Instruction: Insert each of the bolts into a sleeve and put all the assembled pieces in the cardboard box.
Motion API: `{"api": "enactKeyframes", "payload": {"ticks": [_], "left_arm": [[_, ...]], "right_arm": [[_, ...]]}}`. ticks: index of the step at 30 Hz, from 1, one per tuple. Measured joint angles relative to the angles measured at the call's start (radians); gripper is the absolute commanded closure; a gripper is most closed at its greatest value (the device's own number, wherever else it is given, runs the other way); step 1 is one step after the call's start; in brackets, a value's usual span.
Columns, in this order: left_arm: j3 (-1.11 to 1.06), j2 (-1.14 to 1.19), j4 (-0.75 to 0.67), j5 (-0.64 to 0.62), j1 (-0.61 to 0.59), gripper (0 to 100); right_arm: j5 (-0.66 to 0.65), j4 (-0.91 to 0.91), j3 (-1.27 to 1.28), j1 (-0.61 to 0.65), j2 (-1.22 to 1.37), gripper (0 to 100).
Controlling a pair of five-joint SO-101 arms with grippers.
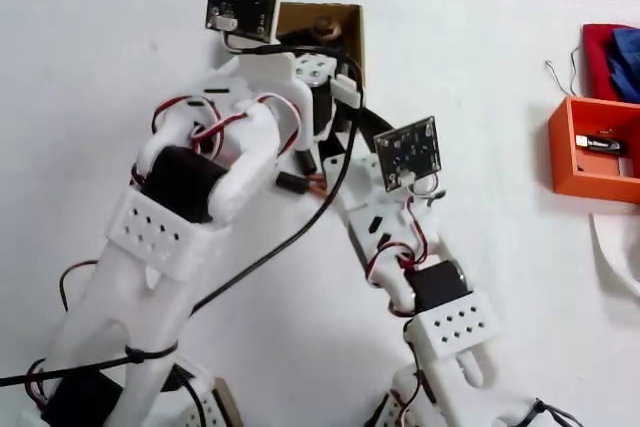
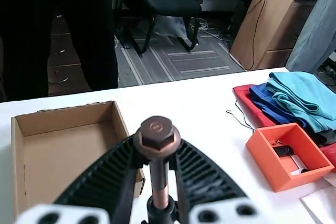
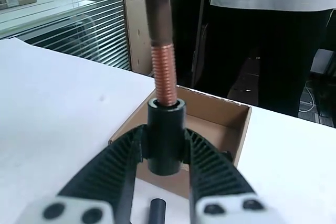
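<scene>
On the white table (image 1: 480, 57), an open orange tray (image 1: 580, 182) at the right edge of the high view holds a small black item (image 1: 601, 144), with folded red (image 1: 597, 52) and blue cloths (image 1: 628, 52) and a thin wire (image 1: 567, 72) above it in the upper right corner, and a white sheet (image 1: 615, 252) below it.

A white arm (image 1: 190, 217) and a second arm (image 1: 450, 327) meeting at the cardboard box (image 1: 345, 22), white worktop (image 1: 480, 57), orange tray (image 1: 565, 152) well right, red and blue cloths (image 1: 600, 57) behind it.

The bolt (image 3: 163, 72) sits partly in the sleeve (image 3: 166, 129), before the cardboard box (image 3: 211, 110) on the table (image 3: 52, 93).
</scene>
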State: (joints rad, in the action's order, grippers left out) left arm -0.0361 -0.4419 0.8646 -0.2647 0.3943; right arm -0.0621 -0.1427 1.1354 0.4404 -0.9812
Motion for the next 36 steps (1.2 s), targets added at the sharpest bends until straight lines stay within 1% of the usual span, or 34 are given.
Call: {"api": "enactKeyframes", "payload": {"ticks": [16,19,27,36], "left_arm": [[-0.017,0.003,0.0,-0.011,0.002,97],[-0.017,0.003,0.0,-0.011,0.003,97],[-0.02,0.003,0.0,-0.008,0.049,97],[-0.117,0.002,0.008,-0.011,0.054,96]], "right_arm": [[0.0,0.003,-0.021,0.0,-0.002,97.7],[0.0,0.003,-0.021,0.0,-0.04,97.7],[0.0,-0.014,-0.021,-0.005,-0.106,97.7],[0.0,-0.015,-0.02,-0.005,-0.106,97.7]]}}
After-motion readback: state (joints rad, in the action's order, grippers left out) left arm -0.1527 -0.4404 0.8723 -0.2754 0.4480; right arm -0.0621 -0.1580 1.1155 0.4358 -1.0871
